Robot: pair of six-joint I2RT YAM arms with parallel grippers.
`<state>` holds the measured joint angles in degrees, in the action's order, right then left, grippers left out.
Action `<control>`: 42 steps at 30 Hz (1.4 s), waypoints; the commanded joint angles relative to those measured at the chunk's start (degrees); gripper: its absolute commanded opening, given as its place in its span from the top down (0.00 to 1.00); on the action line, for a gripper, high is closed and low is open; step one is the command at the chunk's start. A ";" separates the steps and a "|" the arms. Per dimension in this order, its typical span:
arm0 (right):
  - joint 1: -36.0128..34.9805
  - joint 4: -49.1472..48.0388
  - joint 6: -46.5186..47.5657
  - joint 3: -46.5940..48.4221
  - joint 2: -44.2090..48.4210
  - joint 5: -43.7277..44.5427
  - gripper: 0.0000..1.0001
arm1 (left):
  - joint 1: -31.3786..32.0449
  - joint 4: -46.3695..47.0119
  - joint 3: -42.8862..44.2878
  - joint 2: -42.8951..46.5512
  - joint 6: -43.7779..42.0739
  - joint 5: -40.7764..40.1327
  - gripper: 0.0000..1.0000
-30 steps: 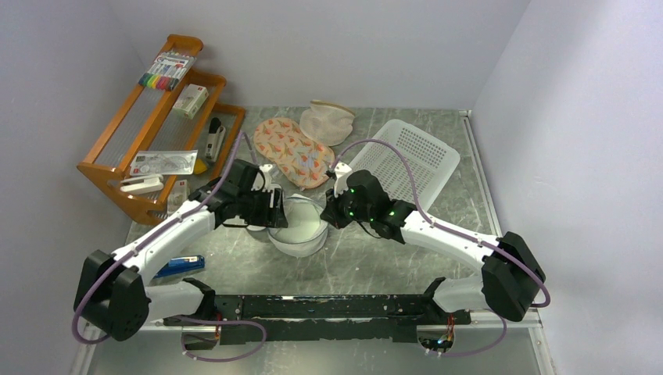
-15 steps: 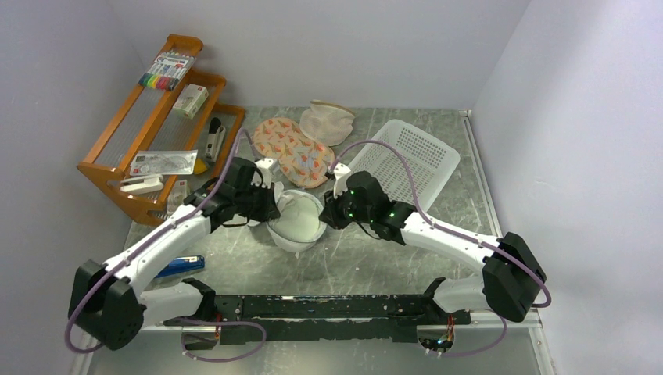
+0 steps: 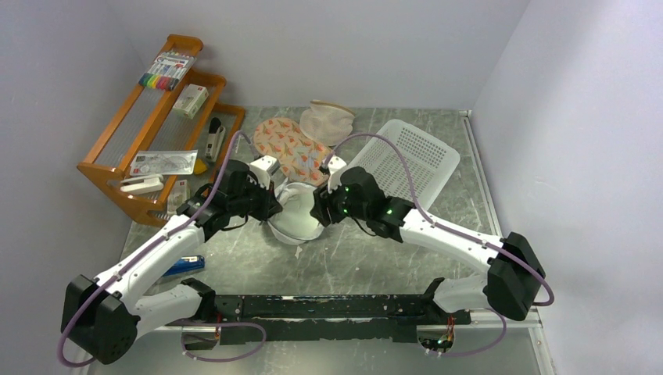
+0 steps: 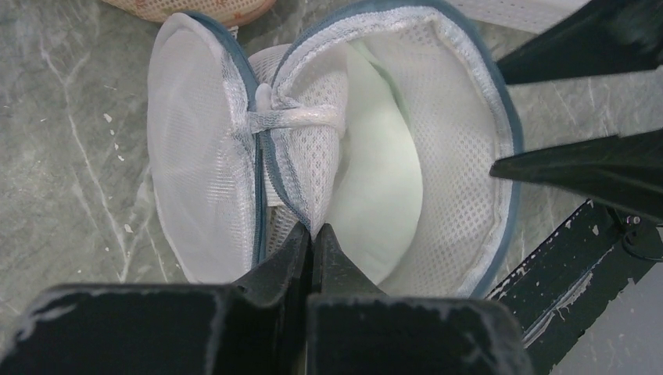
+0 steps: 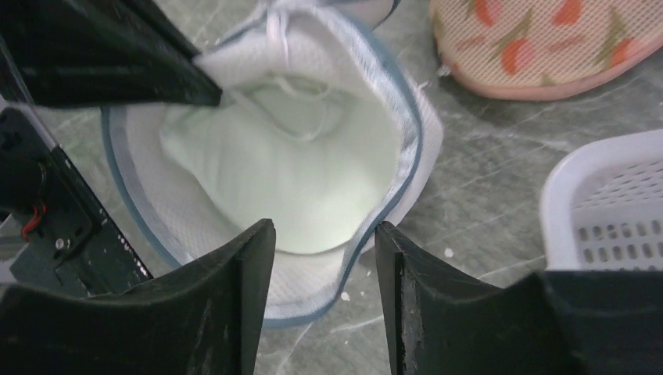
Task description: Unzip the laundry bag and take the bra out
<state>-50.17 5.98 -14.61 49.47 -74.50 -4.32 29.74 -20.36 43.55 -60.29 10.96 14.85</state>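
The laundry bag (image 3: 295,220) is a white mesh pouch with a grey-blue zip rim, and it lies gaping open at the table's middle. Its lid flap (image 4: 199,156) is folded to the left. Inside shows a pale mint, smooth rounded cup (image 5: 289,172) with a thin white cord, by its look the bra (image 4: 379,203). My left gripper (image 4: 313,231) is shut on the bag's near mesh rim (image 4: 309,180). My right gripper (image 5: 324,234) stands open, its fingers either side of the bag's rim (image 5: 406,156). In the top view the two grippers (image 3: 270,209) (image 3: 317,211) flank the bag.
An orange floral pouch (image 3: 291,150) and a beige mesh pouch (image 3: 328,119) lie behind the bag. A white perforated basket (image 3: 410,156) sits at the back right. A wooden rack (image 3: 156,133) with stationery stands at the left, and a blue stapler (image 3: 181,266) lies near the left arm.
My left gripper closed on the bag's rim and drew it a little away from the bases. My right gripper opened and rose a little over the bag's other edge.
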 commanded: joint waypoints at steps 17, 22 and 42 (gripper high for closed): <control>-7.30 -5.74 -6.05 7.51 -6.69 0.86 0.46 | 0.31 3.13 0.89 -0.61 -1.62 4.21 0.93; -9.04 -7.72 -11.80 7.48 -10.54 4.15 0.48 | 0.32 3.35 0.78 -0.46 -1.43 4.59 0.93; -16.50 -1.27 -19.49 15.28 -19.11 25.40 0.46 | 0.30 3.53 0.75 -0.26 -1.27 5.27 0.93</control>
<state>-66.08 3.64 -32.60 62.37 -92.77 15.68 29.74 -19.86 43.55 -61.08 9.85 17.67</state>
